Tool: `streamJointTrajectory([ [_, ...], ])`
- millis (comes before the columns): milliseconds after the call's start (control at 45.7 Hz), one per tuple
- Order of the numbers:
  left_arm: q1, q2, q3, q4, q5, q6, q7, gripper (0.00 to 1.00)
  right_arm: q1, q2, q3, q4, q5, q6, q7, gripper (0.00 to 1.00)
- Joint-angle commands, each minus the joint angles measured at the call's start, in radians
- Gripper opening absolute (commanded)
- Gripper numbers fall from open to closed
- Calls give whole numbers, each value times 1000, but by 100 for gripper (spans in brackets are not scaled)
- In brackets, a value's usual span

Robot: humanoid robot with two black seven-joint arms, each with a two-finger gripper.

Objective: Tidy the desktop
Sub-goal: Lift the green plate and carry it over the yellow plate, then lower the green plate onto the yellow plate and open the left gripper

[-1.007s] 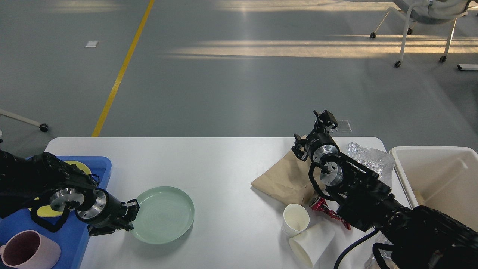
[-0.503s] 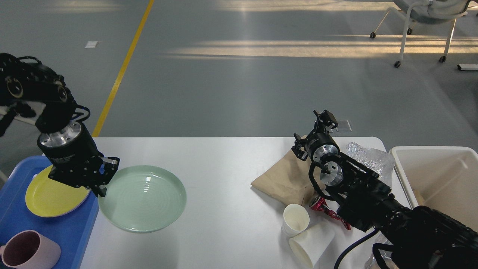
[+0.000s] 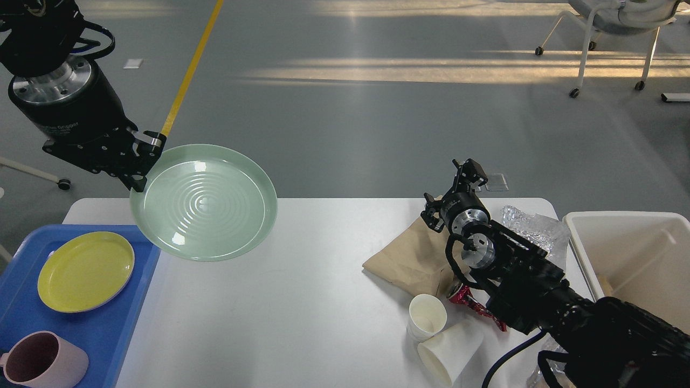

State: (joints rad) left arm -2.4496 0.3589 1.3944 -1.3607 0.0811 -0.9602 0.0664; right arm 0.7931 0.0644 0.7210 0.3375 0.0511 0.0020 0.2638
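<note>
My left claw point(image 3: 141, 161) pinches the green plate's point(image 3: 205, 210) rim, held above the table point(image 3: 323, 302); the blue tray point(image 3: 129, 323) lies below-left, nearest this arm.

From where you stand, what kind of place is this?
Probably a large indoor lab or workshop hall: a bare grey floor with a yellow line, a wheeled chair, and a white desktop of dishes and rubbish.
</note>
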Motion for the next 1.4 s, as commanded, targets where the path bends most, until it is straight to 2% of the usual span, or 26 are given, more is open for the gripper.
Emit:
streamJointTrajectory([
  [0, 21, 0, 0, 9, 72, 0, 0, 0, 0, 0, 0, 0, 0, 0, 0, 100],
  [219, 184, 2, 64, 51, 201, 14, 0, 0, 0, 0, 0, 0, -1, 0, 0, 100],
  [416, 392, 2, 149, 140, 210, 320, 0, 0, 0, 0, 0, 0, -1, 0, 0, 100],
  [547, 483, 2, 160, 186, 210, 458, 1, 0, 0, 0, 0, 0, 0, 0, 0, 100],
  [635, 527, 3, 164, 212, 210, 518, 1, 0, 0, 0, 0, 0, 0, 0, 0, 100],
  [832, 596, 6, 172, 241, 210, 577, 4, 0, 0, 0, 0, 0, -1, 0, 0, 100],
  [1029, 679, 29, 195, 290, 212, 621, 53, 0, 0, 0, 0, 0, -1, 1, 0, 100],
  [1379, 874, 169, 155, 411, 212, 713, 55, 0, 0, 0, 0, 0, 1, 0, 0, 100],
])
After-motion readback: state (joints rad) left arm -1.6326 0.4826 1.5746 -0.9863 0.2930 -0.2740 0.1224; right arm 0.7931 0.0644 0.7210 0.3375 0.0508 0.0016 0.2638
